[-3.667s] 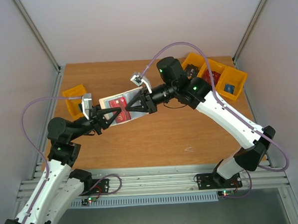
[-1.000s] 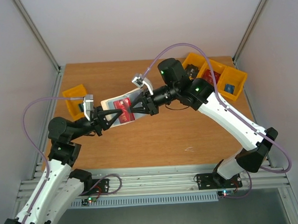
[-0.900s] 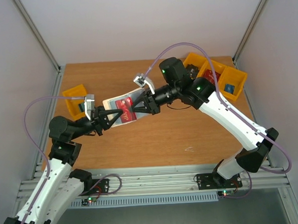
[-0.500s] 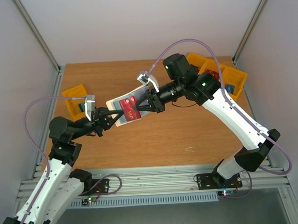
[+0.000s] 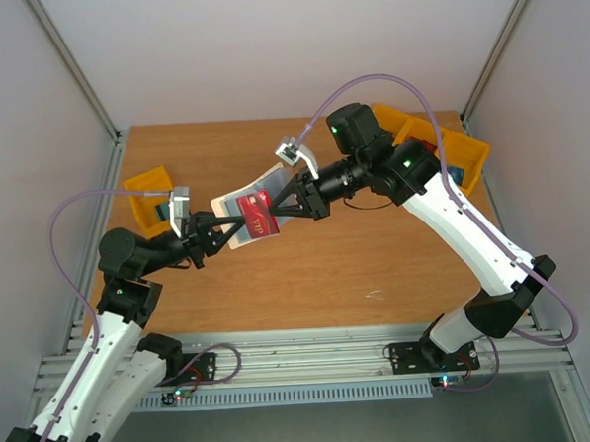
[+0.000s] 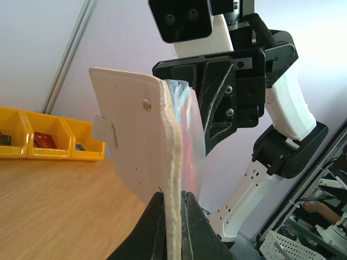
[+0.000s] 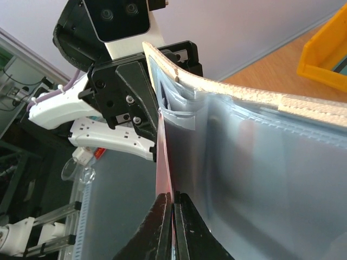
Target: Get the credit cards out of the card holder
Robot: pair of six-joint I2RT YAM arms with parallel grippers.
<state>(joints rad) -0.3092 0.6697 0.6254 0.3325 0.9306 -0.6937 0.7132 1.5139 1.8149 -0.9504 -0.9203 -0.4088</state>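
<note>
moved: right gripper (image 5: 283, 210) has edged slightly away, the red card (image 5: 262, 221) still in the card holder (image 5: 233, 202).
left gripper (image 5: 216, 233): clamped on the holder's lower edge, bracing it in the air against the pull.
right gripper: pinched tight on the card's edge.
surface: wooden table (image 5: 357, 267), yellow bins (image 5: 466, 151) at its edges.
room: pale walls.

Card holder (image 5: 227, 204) open, aloft (beige outside, blue-grey inside); red card (image 5: 260, 221) against inner face.

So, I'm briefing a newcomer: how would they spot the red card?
Above the wooden table, the left gripper holds up an open pale card holder. The red card lies against its inside, pinched by the right gripper: the only red thing between the grippers.
</note>
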